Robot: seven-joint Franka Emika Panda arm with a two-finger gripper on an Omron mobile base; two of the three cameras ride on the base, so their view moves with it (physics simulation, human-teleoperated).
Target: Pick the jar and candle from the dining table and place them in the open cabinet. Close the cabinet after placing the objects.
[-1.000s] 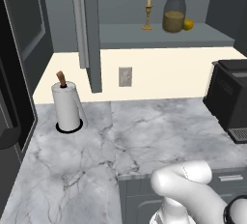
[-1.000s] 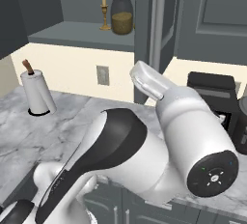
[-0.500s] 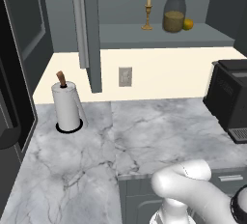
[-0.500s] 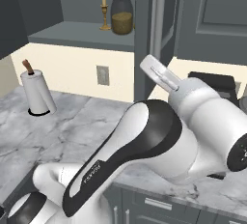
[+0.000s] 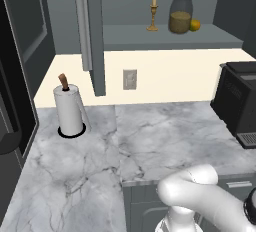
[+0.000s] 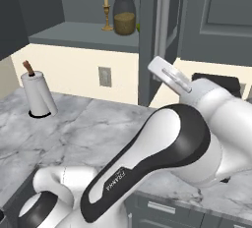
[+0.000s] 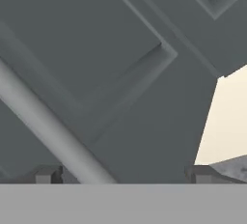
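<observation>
- Marble counter [image 5: 165, 136] lies below the open cabinet [image 5: 170, 38], our landmark throughout.
- On the cabinet's shelf, the jar [image 5: 180, 14] stands just beside the candle [image 5: 153, 13]; we judge placing done.
- Our gripper [image 7: 123, 177] faces the cabinet's panelled door [image 7: 111, 68], jaws spread wide, empty.
- We should press flat beside the door's handle [image 7: 46, 121] and swing smoothly.

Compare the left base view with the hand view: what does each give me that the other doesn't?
Left base view: the jar and candle on the cabinet shelf, plus the paper towel roll. Hand view: the open hand close against a panelled door and its pale handle bar. Both: grey cabinet fronts, cream wall, marble counter.
</observation>
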